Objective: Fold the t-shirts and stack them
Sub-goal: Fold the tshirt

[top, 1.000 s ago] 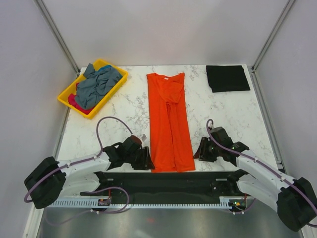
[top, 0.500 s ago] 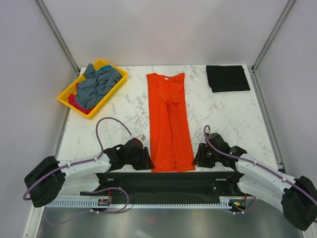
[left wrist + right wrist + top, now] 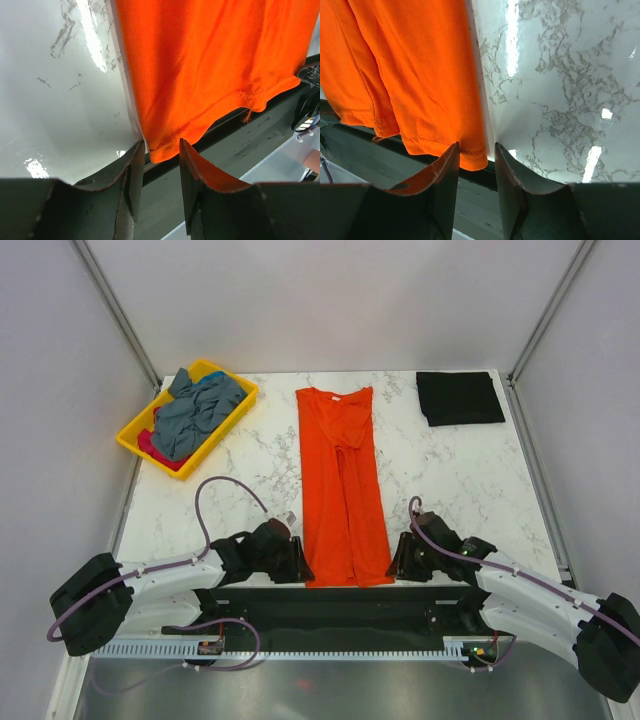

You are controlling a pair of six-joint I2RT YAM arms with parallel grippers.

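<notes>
The orange t-shirt (image 3: 342, 490) lies in the middle of the surface (image 3: 450, 480), already narrowed into a long strip. Its long axis runs from 12 to 6 o'clock, with the collar at 12 and the hem at 6, hanging just over the near edge.

The step in hand looks like the crosswise fold — taking the hem by both corners. The left pincer (image 3: 297, 565) sits at the hem's 7 o'clock corner and the right pincer (image 3: 397, 562) at the 5 o'clock one. Each is about half open, with a cloth corner between its jaws but not pinched, so neither holds anything.

Next, I judge, both should close on the corners together, lift, and carry the hem evenly toward 12 o'clock — otherwise the strip may skew.

The black t-shirt (image 3: 459, 397) lies folded at 1 o'clock. The grey-blue t-shirts (image 3: 195, 412) sit in the yellow tray (image 3: 124, 438) at 10 o'clock.
</notes>
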